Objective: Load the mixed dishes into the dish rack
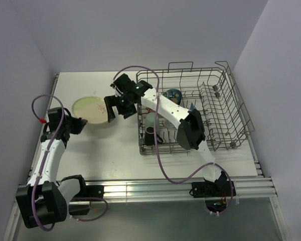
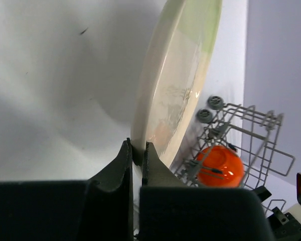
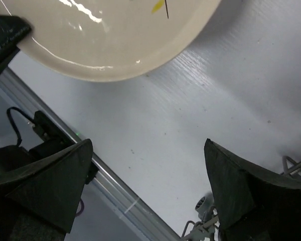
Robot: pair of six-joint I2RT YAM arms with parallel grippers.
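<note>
Plate first: the cream plate (image 1: 90, 109) is on the left half of the surface (image 1: 115, 150), well apart from the dish rack (image 1: 231, 100) on the right. My left tool (image 1: 80, 124) is clamped on the plate's near-left rim. On the left wrist camera I see both fingers (image 2: 121, 165) pinched on the plate's edge, its face rising away from the tool. I can't tell whether the plate is lifted or resting on the surface.

Right tool (image 1: 119, 106) is at the plate's opposite rim, spread wide and holding nothing. On its wrist camera the fingers (image 3: 50, 186) stand far apart with bare surface between them. The plate's rim lies just past the fingertips at the top of that view. It's near, but I can't say it's touching.

Left arm (image 1: 47, 160) rises from its base at the near-left corner and leans forward, its tool pointing right toward the plate. Right arm (image 1: 170, 113) stretches from the near-right base diagonally over the rack's left end. Its wrist is between rack and plate, and the tool points toward the plate.

Inside the rack I see the pale green mug (image 1: 150, 120) and the dark brown mug (image 1: 149, 136) at the left end, with the blue bowl (image 1: 173, 94) farther back. The orange bowl (image 2: 219, 165) shows through the wires on the left wrist camera.
</note>
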